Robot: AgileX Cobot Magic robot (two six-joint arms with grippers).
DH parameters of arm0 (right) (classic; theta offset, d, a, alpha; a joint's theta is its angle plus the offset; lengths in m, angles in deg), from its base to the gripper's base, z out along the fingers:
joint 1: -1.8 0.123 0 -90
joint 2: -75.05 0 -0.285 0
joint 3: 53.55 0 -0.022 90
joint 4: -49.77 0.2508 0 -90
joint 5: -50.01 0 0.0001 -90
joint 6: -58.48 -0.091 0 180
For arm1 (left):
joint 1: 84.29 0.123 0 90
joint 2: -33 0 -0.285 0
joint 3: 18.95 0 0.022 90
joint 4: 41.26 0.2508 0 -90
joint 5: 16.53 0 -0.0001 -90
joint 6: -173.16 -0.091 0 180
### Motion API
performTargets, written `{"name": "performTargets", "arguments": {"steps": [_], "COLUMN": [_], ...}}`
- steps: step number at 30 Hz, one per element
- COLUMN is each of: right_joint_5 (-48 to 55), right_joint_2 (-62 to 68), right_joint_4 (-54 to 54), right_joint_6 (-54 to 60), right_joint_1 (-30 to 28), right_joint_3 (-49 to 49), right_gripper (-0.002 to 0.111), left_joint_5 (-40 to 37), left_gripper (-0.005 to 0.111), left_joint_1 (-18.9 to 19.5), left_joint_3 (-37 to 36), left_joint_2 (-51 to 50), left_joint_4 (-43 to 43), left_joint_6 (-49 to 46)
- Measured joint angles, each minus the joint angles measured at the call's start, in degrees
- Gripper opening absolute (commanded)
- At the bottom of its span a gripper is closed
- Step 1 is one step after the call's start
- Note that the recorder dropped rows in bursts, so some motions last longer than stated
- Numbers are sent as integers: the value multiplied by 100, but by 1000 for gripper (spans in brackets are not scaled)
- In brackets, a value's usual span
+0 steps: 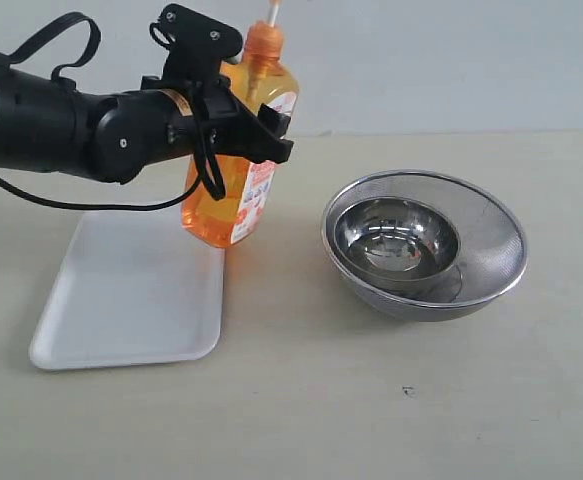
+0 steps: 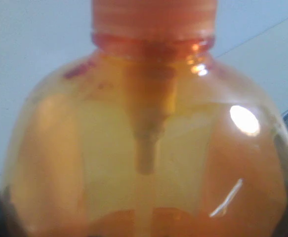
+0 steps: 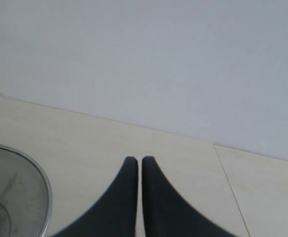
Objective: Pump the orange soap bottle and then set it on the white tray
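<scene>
The orange soap bottle [image 1: 233,205] leans to the right, its base at the far right corner of the white tray [image 1: 121,300]; whether it touches the tray I cannot tell. My left gripper [image 1: 261,135] is shut on the bottle's upper body, below the orange collar [image 1: 264,45]. The top of the pump is cut off by the frame edge. In the left wrist view the bottle [image 2: 148,148] fills the picture and hides the fingers. My right gripper [image 3: 139,160] is shut on nothing above the table and is out of the exterior view.
Two nested steel bowls [image 1: 423,243] stand to the right of the bottle, and a bowl rim [image 3: 20,197] shows in the right wrist view. The left arm's black cable loops hang over the tray's far side.
</scene>
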Motion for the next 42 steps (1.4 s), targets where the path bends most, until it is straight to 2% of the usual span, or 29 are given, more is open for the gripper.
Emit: {"name": "performTargets", "arguments": {"steps": [25,27,29,31,32,34,37,42], "right_joint_5": [-113,-113,-113,-113,-113,-113,-113,-113], "right_joint_2": [0,0,0,0,0,0,0,0], "right_joint_4": [0,0,0,0,0,0,0,0], "right_joint_6": [-38,-38,-38,-38,-38,-38,-38,-38], "right_joint_1": [0,0,0,0,0,0,0,0], "right_joint_3": [0,0,0,0,0,0,0,0], "right_gripper": [0,0,0,0,0,0,0,0], "left_joint_5": [81,118,164,397,833,1641,2310,2738], "left_gripper": [5,5,5,5,5,5,5,5], "left_joint_1": [-34,-34,-34,-83,-202,-435,-725,-1169], "left_joint_3": [0,0,0,0,0,0,0,0], "left_joint_2": [13,13,13,13,13,13,13,21], "left_joint_4": [-207,-644,-1557,-2740,-3669,-4469,-4905,-5440], "left_joint_6": [-121,-145,-475,-1346,-2222,-3175,-3827,-4266]}}
